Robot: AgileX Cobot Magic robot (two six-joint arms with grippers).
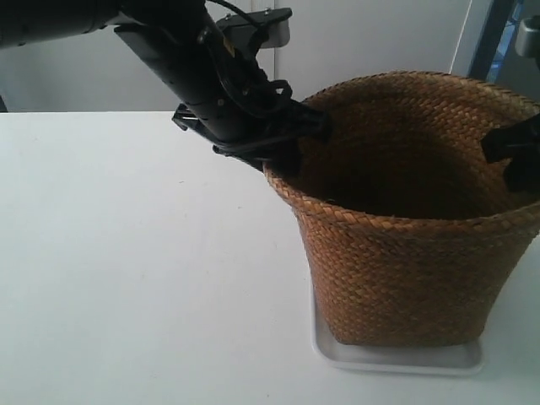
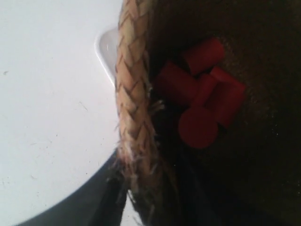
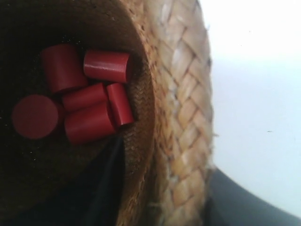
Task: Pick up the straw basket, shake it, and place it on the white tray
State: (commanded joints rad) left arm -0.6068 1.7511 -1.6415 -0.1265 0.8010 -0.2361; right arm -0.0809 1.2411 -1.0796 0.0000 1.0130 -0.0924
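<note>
Basket: the basket stands upright, mouth up, with its base inside the tray; only the tray's near lip, both near corners and part of its left edge show from under it

Key relation: the rim runs straight between each pair of fingers, so each gripper has the basket wall between its fingers, and the two grips sit on opposite sides of the rim

Left gripper: the left gripper has one dark finger outside the braid and one inside, close against it; it looks to be pinching the rim

Right gripper: the right gripper stands the same way, inner finger along the dark weave, outer finger by the braid, apparently clamped on the rim

Nearer arm: neither; the arm at the exterior view's left and the arm at the exterior view's right both reach the rim

Inside: red cylinders lie heaped on the basket floor, apart from the inner fingers

Around: bare white table, nothing near the tray

In the way: nothing, though each inner finger has to clear the flared rim on its way up

Stage, as judged: basket seems seated on the tray, so letting go looks like what is left

Risk: a finger snagging loose straw at the rim could tip or drag the basket off the tray
</note>
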